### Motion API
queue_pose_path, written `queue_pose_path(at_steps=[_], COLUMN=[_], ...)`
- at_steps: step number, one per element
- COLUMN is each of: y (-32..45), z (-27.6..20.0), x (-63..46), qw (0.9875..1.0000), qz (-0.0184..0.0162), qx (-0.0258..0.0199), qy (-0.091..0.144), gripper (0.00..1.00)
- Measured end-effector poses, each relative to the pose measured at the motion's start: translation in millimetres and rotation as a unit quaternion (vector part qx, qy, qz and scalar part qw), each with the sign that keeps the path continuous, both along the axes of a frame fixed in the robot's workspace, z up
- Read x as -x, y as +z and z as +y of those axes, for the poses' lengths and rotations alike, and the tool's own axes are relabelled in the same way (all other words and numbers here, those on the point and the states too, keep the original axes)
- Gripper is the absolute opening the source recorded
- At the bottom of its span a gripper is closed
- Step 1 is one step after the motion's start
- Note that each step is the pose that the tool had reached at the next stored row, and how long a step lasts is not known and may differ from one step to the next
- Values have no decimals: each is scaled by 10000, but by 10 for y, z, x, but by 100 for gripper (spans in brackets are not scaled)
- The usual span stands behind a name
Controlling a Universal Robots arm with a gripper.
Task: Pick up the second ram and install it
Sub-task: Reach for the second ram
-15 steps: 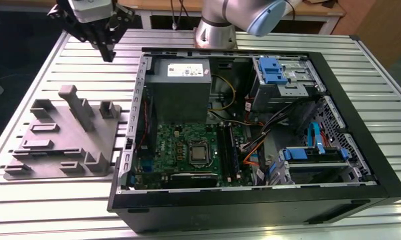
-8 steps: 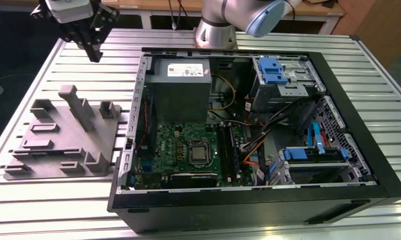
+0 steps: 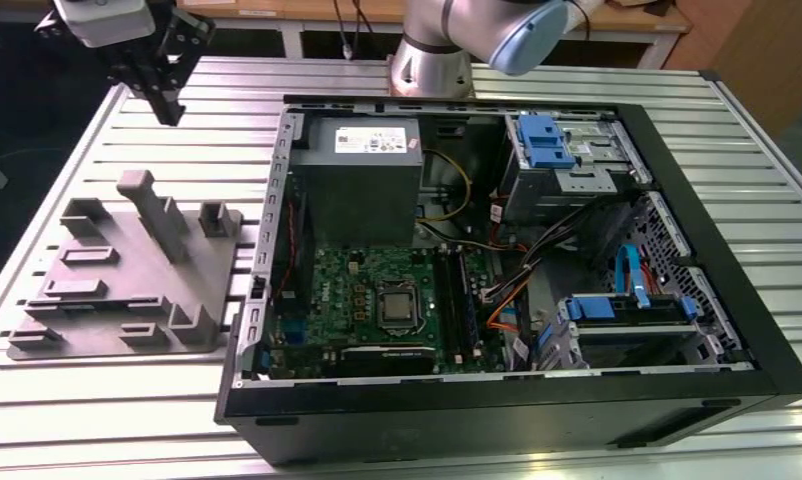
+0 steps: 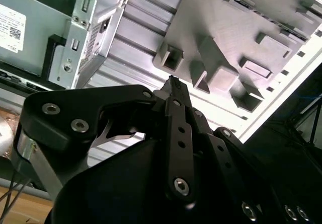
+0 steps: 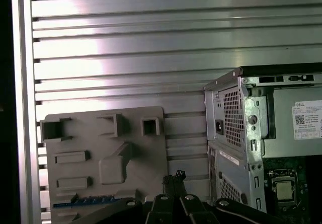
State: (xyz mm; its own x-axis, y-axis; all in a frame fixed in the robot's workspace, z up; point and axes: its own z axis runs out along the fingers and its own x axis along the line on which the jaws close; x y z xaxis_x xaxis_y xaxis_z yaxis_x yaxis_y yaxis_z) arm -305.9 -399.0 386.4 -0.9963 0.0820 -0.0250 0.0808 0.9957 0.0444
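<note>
One grey holder plate point(image 3: 108, 300) lies on the bench point(image 3: 54, 390), under the fingers point(image 3: 170, 108), which are clenched on nothing. One second ram point(image 5: 83, 201) rests in the plate, near the fingers but untouched. One open computer case point(image 3: 508, 420) stands beside. Pickup and installing remain.

Glossy ribbed metal table point(image 3: 748, 140), matt plastic fixture point(image 3: 128, 300), matt black claw point(image 3: 169, 112).

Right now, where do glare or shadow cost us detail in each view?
First wrist view: glare streaks whiten the slatted table. Second wrist view: the gripper is near-black against bright metal. Exterior view: even light, though it is dim inside the computer case.
</note>
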Motion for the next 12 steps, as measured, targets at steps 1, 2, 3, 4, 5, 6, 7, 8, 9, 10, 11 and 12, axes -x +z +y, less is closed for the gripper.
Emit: queue_pose_path(at_steps=[1, 2, 3, 4, 5, 6, 7, 8, 9, 10, 11, 12], y=[-3, -5, -8, -12, -15, -18, -21, -24, -27, -29, -32, -36], z=[-1, -1, -2, -3, -4, -5, -5, -5, -6, -7, -8, -11], x=[19, 35, 51, 66, 78, 91, 101, 110, 119, 128, 136, 143], qw=[10000, 10000, 10000, 10000, 10000, 10000, 10000, 10000, 10000, 10000, 10000, 10000], qz=[0, 0, 0, 0, 0, 0, 0, 0, 0, 0, 0, 0], qx=[0, 0, 0, 0, 0, 0, 0, 0, 0, 0, 0, 0], qy=[0, 0, 0, 0, 0, 0, 0, 0, 0, 0, 0, 0], gripper=[7, 7, 7, 7, 7, 7, 7, 7, 7, 7, 7, 7])
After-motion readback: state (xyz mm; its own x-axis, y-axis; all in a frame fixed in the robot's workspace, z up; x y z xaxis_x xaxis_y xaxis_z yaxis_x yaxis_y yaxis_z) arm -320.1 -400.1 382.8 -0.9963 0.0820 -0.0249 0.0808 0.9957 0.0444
